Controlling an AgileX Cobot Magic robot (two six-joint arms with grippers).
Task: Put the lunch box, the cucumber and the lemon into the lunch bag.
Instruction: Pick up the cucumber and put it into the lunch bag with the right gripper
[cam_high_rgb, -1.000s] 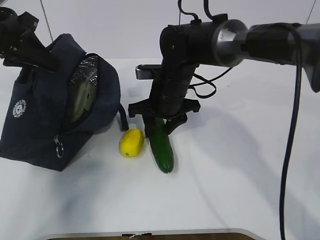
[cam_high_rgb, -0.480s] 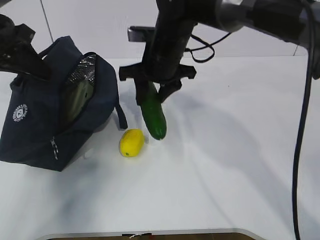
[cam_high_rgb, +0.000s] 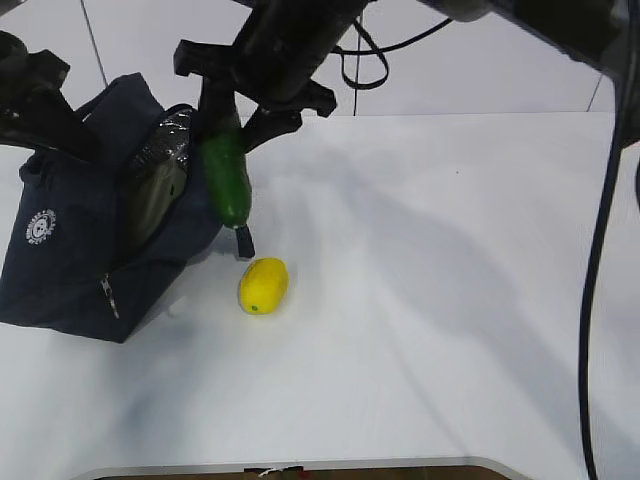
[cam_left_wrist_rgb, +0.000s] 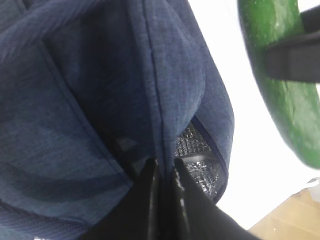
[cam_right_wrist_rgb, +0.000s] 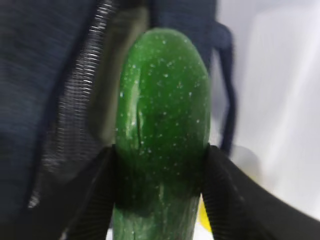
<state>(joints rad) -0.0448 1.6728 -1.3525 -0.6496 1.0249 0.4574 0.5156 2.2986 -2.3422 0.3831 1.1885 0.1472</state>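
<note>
A white desk (cam_high_rgb: 450, 330) is filling most of the exterior view, its surface smooth and catching soft, even light with faint grey shadows lying across it. Behind it a pale wall (cam_high_rgb: 500, 85) of panels is rising, split by thin dark seams. A strip of brown wood (cam_left_wrist_rgb: 285, 222) is showing past the desk's near edge.

Exterior view: bright, even light, white tabletop (cam_high_rgb: 450, 330) near blown out, soft diffuse shadows only. Lemon (cam_high_rgb: 263, 285) sharp. Right wrist view: soft overall, cucumber (cam_right_wrist_rgb: 162, 130) between the jaws slightly blurred, bag (cam_right_wrist_rgb: 45, 75) beyond the jaws out of focus. Left wrist view: dim on the fabric, background past the jaws overexposed white.
</note>
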